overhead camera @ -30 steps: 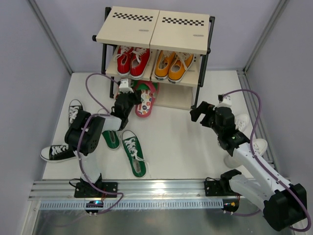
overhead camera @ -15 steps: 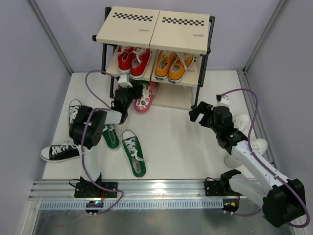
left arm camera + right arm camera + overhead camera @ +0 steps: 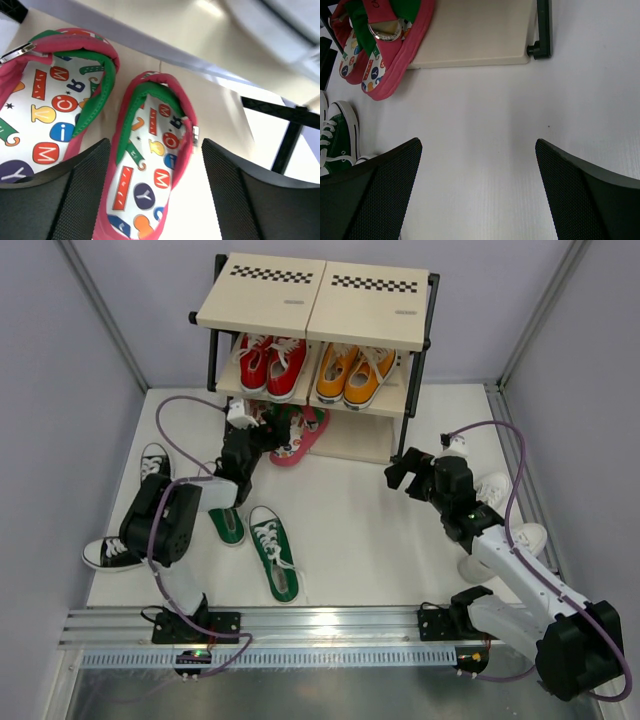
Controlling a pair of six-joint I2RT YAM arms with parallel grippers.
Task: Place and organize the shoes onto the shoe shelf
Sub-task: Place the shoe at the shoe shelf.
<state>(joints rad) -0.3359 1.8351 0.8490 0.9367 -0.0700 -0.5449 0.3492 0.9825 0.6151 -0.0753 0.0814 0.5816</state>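
Flip-flops (image 3: 150,165) lay on the lowest board of the shelf (image 3: 310,300), left gripper (image 3: 156,190) spread above them pinching nothing, right gripper (image 3: 477,185) spread wide over the counter (image 3: 485,125); that pair seemed placed, so the next move likely called for reaching the green sneakers (image 3: 274,562).

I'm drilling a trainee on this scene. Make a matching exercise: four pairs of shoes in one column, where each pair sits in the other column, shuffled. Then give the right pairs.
Shoes
1. red sneakers
2. orange sneakers
3. pink flip-flops
4. green sneakers

Places
A. on the white table, off the rack
B. shoe shelf, middle tier, right half
C. lowest tier, left part, heels poking out past the front edge
D. middle tier, left half

Pairs: 1-D, 2-B, 3-C, 4-A
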